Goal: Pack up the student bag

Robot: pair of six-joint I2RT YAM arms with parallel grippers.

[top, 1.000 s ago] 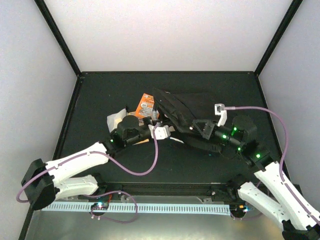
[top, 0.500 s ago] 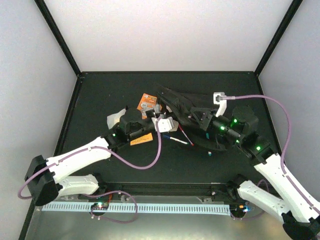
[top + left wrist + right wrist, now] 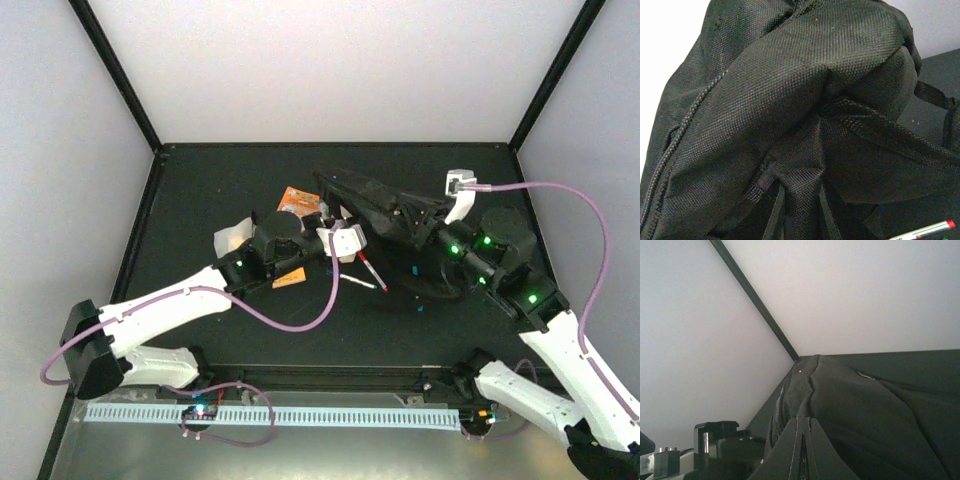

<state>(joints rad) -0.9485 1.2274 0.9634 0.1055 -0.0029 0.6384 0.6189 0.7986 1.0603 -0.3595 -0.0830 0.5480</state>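
The student bag (image 3: 372,203), a large black fabric backpack, hangs lifted between my two grippers above the middle of the table. My left gripper (image 3: 338,220) is shut on a fold of its fabric; in the left wrist view the bag (image 3: 790,90) fills the frame and the gripper (image 3: 800,194) pinches a woven strip. My right gripper (image 3: 412,216) is shut on the bag's zippered edge, seen in the right wrist view as the gripper (image 3: 804,424) clamping the bag (image 3: 870,410). The grey handle is hidden.
An orange packet (image 3: 298,202) lies behind the left gripper. A whitish pouch (image 3: 231,238) lies at the left. Pens (image 3: 368,274) lie on the black table (image 3: 200,190) under the bag, and an orange card under the left arm. A pen (image 3: 927,231) shows below the bag.
Both grippers have raised the bag. The pens that it covered now show on the table.
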